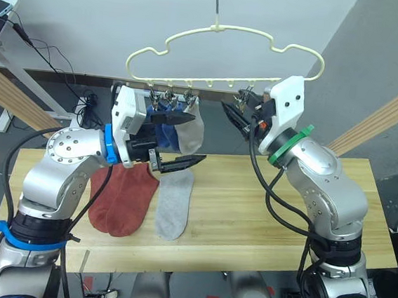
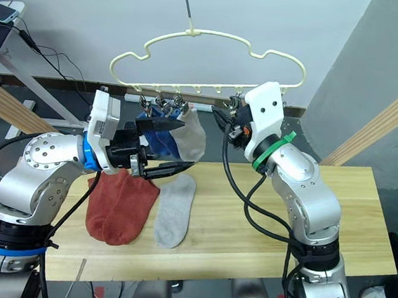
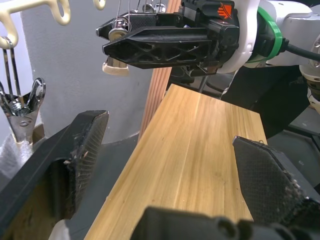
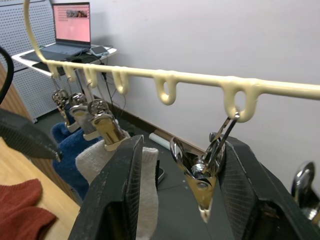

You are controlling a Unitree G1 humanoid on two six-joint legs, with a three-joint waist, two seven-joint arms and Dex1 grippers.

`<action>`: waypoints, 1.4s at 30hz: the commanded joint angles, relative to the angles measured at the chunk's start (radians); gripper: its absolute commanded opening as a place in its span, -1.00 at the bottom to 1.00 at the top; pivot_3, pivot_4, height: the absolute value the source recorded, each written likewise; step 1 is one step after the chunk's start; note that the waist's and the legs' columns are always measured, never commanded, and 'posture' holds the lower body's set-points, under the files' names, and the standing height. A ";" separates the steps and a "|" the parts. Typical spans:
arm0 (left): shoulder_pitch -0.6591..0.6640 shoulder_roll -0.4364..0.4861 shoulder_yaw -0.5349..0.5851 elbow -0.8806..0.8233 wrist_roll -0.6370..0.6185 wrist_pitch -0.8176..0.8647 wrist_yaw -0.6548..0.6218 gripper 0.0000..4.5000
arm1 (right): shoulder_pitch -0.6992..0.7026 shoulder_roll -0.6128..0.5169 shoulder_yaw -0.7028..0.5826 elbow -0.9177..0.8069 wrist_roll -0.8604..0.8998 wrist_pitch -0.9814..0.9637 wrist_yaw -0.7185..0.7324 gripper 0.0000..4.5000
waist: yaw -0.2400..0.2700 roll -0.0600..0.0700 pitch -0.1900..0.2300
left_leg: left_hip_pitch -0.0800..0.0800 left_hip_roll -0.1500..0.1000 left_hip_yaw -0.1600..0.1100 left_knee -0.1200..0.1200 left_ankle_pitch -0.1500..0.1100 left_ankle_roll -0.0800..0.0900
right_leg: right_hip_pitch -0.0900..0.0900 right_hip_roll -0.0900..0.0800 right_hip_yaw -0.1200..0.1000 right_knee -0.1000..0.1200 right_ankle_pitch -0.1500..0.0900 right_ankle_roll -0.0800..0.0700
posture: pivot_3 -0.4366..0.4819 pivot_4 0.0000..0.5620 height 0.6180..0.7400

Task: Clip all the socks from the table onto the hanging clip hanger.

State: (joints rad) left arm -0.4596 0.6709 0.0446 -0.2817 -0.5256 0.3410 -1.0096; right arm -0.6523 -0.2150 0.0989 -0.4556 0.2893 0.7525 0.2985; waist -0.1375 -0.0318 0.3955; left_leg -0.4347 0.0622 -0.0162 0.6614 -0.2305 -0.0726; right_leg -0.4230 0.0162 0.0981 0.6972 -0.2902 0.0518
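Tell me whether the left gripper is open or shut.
Open. The left gripper has its two black fingers spread wide apart, holding nothing, beside the hung socks.

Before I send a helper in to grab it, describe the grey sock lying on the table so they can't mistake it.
Start at the pale wooden table under the cream clip hanger. Three socks lie flat toward its left end, below the left claw. Two are rust-red socks; the grey sock is the rightmost, beside them, unlike the other light sock, which hangs clipped.
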 commanded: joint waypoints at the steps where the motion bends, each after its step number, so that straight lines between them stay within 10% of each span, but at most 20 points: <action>1: 0.010 -0.005 -0.002 -0.032 0.000 -0.006 0.008 1.00 | -0.021 0.011 -0.013 -0.020 0.000 -0.020 -0.012 -0.03 | 0.000 0.000 0.000 | 0.000 0.000 0.000 0.000 0.000 0.000 | 0.000 0.000 0.000 0.000 0.000 0.000 | -0.54 0.29 0.84; 9: 0.024 -0.015 -0.006 -0.036 0.002 -0.002 0.027 1.00 | -0.021 0.027 -0.025 -0.018 0.011 -0.015 -0.027 -0.03 | 0.000 0.000 0.000 | 0.000 0.000 0.000 0.000 0.000 0.000 | 0.000 0.000 0.000 0.000 0.000 0.000 | -0.54 0.30 0.84; 18: 0.103 -0.043 -0.013 -0.088 0.030 -0.001 0.113 1.00 | -0.026 0.031 -0.036 -0.010 0.018 -0.018 -0.029 -0.98 | -0.001 0.000 0.000 | 0.000 0.000 0.000 0.000 0.000 0.001 | 0.000 0.000 0.000 0.000 0.000 0.000 | -0.54 0.30 0.84; 42: 0.476 -0.343 -0.164 0.003 0.484 0.029 0.673 1.00 | -0.033 0.021 -0.036 -0.003 0.024 -0.005 -0.007 -0.98 | -0.003 0.000 0.000 | 0.000 0.000 0.000 -0.001 -0.001 0.002 | -0.001 0.000 0.001 0.000 0.000 0.000 | -0.60 0.36 0.84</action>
State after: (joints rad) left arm -0.0021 0.3355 -0.1069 -0.2677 -0.0536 0.3598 -0.3436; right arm -0.6711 -0.1946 0.0700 -0.4267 0.2981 0.7531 0.2848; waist -0.1410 -0.0318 0.3955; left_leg -0.4348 0.0621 -0.0157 0.6606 -0.2317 -0.0705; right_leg -0.4236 0.0156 0.0992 0.6972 -0.2901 0.0518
